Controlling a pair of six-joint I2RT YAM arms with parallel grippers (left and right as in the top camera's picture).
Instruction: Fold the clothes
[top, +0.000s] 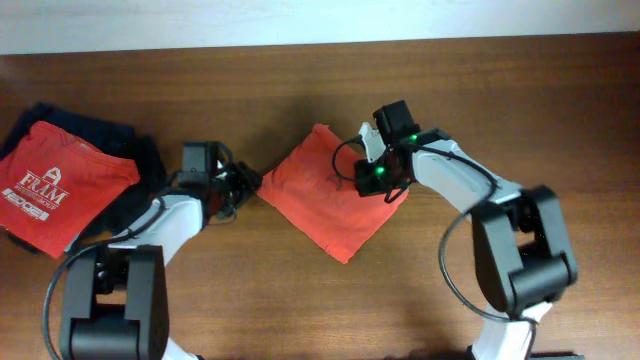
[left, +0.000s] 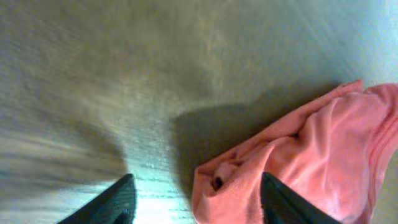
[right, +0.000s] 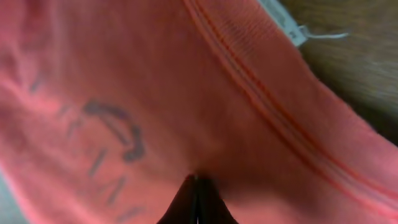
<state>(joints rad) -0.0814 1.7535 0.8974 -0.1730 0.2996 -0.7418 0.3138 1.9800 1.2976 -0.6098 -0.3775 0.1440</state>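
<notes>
The clothes, an orange-red T-shirt, lie folded into a compact diamond at the table's middle. My left gripper sits at the shirt's left corner and is open. In the left wrist view the bunched corner lies between the two dark fingers of that gripper. My right gripper is just above the shirt's upper right part. In the right wrist view its fingertips are pressed together, empty, just above the fabric beside grey lettering and a stitched seam.
A folded red shirt with a white FRAM logo lies at the far left on a dark garment. The wooden table ends at a pale wall along the top. A white tag shows at the shirt's edge.
</notes>
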